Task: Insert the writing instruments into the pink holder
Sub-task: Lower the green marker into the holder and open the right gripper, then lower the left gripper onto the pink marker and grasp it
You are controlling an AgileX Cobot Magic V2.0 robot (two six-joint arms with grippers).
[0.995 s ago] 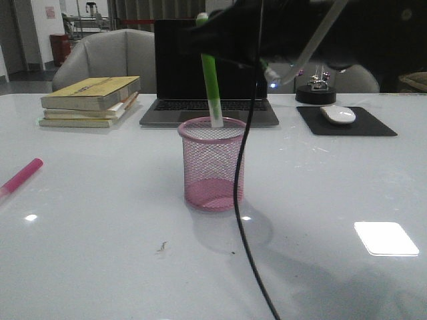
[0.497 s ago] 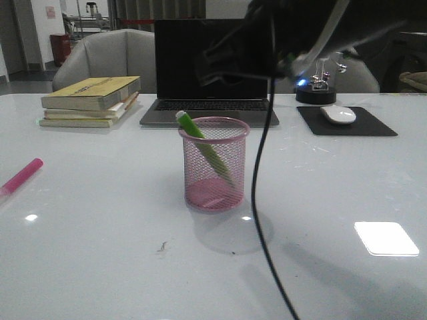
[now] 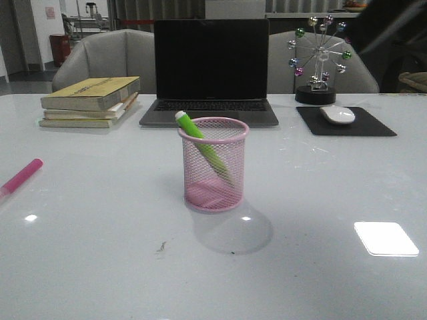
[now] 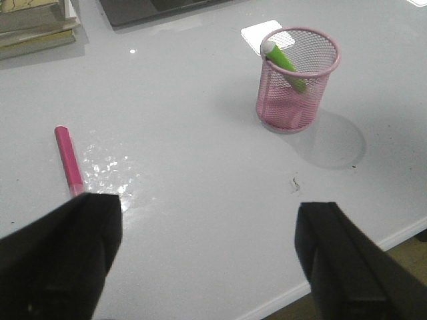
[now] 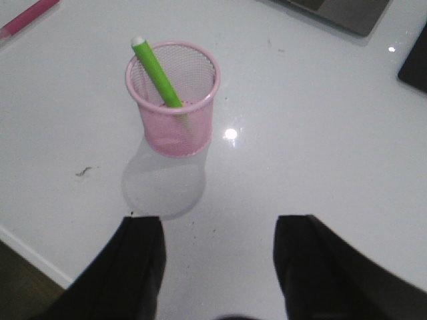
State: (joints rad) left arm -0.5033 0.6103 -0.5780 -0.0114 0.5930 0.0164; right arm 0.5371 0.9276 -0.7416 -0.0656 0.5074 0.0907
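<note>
White table; green marker leans in pink holder; both grippers hover spread, empty.

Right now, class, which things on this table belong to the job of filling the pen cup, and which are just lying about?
Belong to the job:
pink mesh cup
green marker, already leaning inside the cup
pink marker, lying on the table

Just lying about:
laptop
stack of books
mouse
mouse pad
ferris-wheel ornament

The lime green marker pen is leaning inside the pink wire-mesh pen cup, ahead of both wide-spread claws; the hot pink marker pen is lying just beyond the left claw.
</note>
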